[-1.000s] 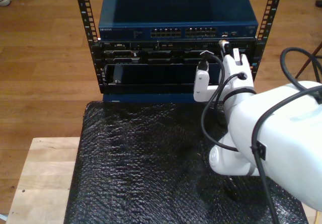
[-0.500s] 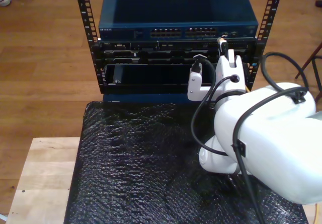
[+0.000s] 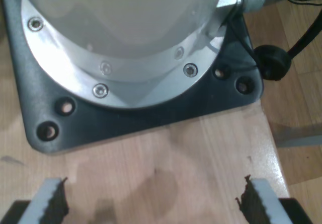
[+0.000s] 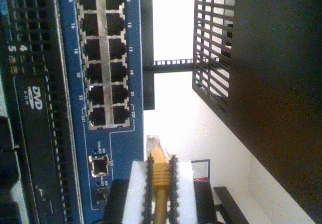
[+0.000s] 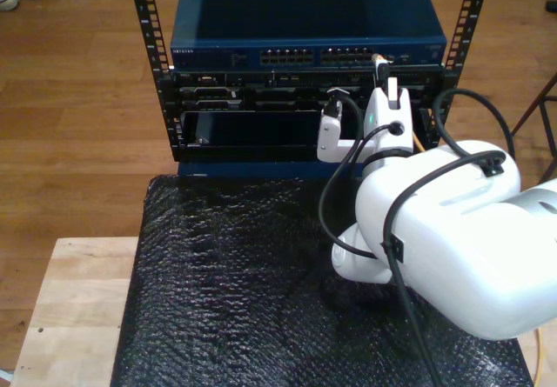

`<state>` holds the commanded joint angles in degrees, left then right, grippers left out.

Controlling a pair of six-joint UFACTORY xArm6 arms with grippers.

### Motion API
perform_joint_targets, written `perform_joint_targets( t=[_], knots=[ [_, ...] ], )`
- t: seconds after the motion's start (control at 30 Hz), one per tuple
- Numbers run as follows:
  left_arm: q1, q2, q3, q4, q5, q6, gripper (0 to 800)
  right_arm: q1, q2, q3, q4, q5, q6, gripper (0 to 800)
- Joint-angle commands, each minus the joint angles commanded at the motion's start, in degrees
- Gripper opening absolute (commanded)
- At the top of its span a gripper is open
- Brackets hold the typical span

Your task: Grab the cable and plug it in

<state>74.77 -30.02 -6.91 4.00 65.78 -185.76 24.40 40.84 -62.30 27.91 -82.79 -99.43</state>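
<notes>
A big white arm (image 5: pixel 452 239) takes up the lower right of the exterior view, reaching over a desk (image 5: pixel 78 300) covered by a black mat (image 5: pixel 235 291) toward a rack (image 5: pixel 305 65) in the upper middle of that frame. In the rack sits a blue switch (image 5: pixel 305 30) with rows of ports (image 4: pixel 103 53) along its front; under it are darker units.

My second gripper (image 4: pixel 161 194) stands just before the switch's front, toward the exterior view's right end of the port rows. Its white fingers (image 4: pixel 136 194) are pinching the cable (image 4: pixel 160 183), whose orange-yellow boot and small clear plug (image 4: pixel 155 146) stick out past the fingertips, near the switch's face but apart from any port.

My first gripper (image 3: pixel 151 204) hangs above a wooden surface (image 3: pixel 166 173) beside a dark base plate (image 3: pixel 126 118), its fingers (image 3: pixel 50 199) spread wide with nothing between them.
</notes>
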Motion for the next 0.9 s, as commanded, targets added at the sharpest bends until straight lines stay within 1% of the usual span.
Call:
perform_joint_targets(
  t=[0.67,0.9],
  knots=[
    [0.0,0.0,0.0,0.0,0.0,0.0,800,0.0,1.0,-1.1,0.2,1.7,0.4,0],
    [0.0,0.1,0.0,0.0,0.0,0.0,800,0.0,1.6,-2.6,0.1,2.5,0.5,0]
  ],
)
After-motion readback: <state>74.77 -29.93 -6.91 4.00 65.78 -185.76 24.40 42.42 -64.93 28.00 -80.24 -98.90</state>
